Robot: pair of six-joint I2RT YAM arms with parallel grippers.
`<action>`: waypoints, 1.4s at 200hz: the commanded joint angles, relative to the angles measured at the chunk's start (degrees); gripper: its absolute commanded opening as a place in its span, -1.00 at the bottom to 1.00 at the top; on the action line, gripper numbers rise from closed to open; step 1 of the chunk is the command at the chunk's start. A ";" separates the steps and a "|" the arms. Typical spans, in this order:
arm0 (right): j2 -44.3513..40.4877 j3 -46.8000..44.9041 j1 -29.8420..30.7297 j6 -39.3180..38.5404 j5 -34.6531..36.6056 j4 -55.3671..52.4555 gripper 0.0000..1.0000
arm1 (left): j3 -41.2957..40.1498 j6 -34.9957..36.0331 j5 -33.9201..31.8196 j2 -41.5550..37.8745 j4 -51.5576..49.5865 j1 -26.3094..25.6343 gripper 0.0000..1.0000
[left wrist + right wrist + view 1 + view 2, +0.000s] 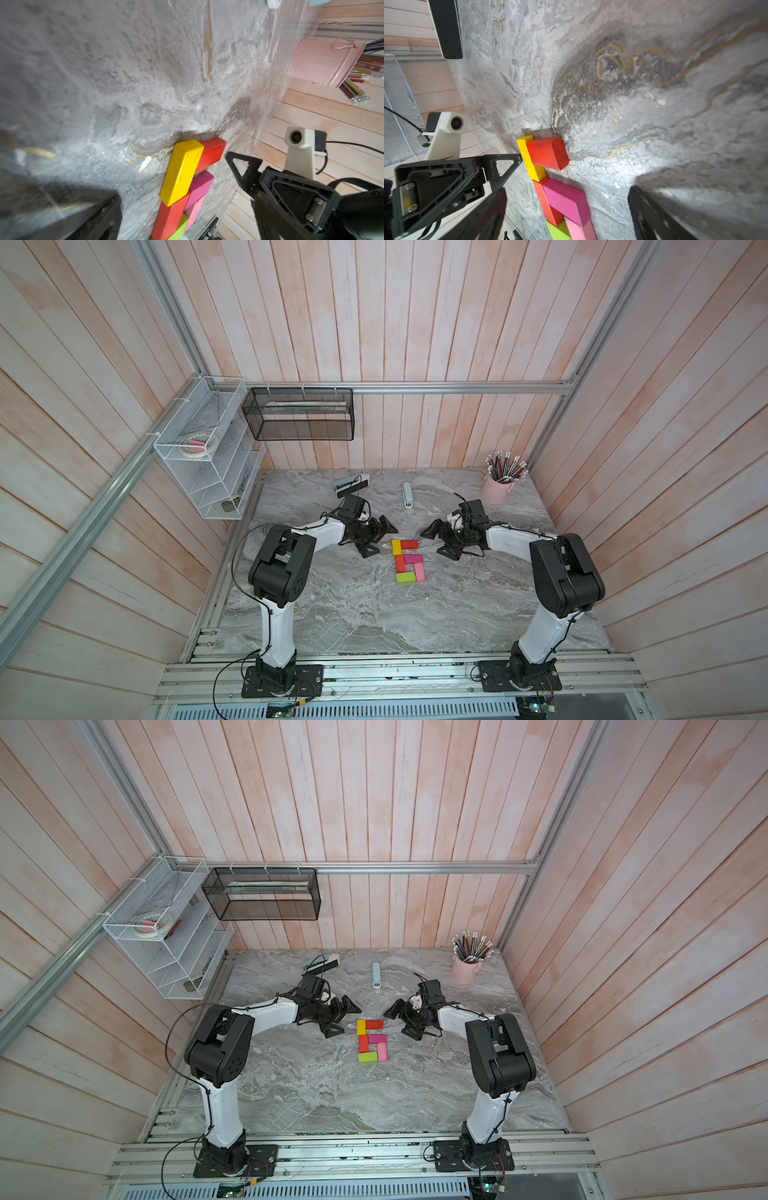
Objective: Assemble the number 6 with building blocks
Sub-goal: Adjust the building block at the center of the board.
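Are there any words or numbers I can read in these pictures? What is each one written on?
"6": not printed, but the shape that the building blocks make on the table.
Faint dark marks on the upper red block: too blurred to read.
Small white print on a dark strip at the table's edge: too small to read.
Nothing else shows any writing that can be read.

The frame edge cut off the lime green rectangular brick (179,229) and the light pink rectangular brick (579,230); a black gripper finger (93,220) near the lens was blurred.
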 commanded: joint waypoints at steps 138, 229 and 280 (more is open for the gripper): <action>-1.22 -1.31 0.01 -0.77 -1.35 0.15 0.88 | 3.99 -2.85 -0.58 7.07 2.39 -2.42 0.99; -0.89 -1.21 -0.27 -1.32 -2.14 0.16 0.88 | 4.33 -4.50 -0.89 7.53 3.70 -3.25 0.99; -0.80 -1.06 -0.35 -1.60 -2.41 0.13 0.88 | 4.71 -4.61 -1.15 7.68 3.54 -3.64 0.99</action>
